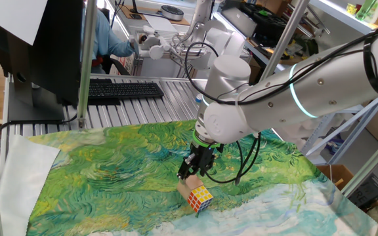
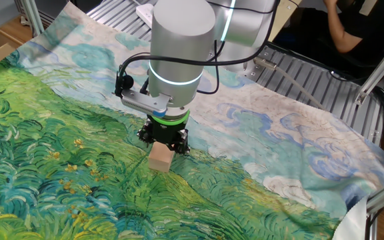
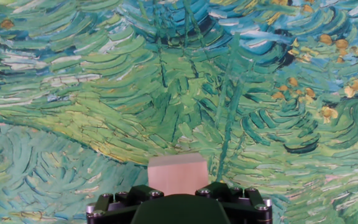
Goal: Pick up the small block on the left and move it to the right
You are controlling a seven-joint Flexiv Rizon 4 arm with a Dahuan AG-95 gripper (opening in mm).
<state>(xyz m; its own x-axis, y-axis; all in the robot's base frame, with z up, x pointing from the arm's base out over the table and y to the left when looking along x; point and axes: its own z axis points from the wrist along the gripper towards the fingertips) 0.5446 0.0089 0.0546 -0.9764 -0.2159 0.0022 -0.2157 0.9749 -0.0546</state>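
1 hand (image 2: 162, 148) grips the small block (image 2: 159, 160) on the painted cloth (image 2: 59, 133), beside the puzzle cube (image 1: 200, 197).

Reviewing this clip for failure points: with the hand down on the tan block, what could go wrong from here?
The puzzle cube sits right beside the small block, so the hand might bump it while moving. The grip looks confined to the block's top, so it could slip. The painted cloth has creases that might snag a dragged block.

plain tan small block (image 2: 159, 160), upright, on painted cloth (image 2: 59, 153)
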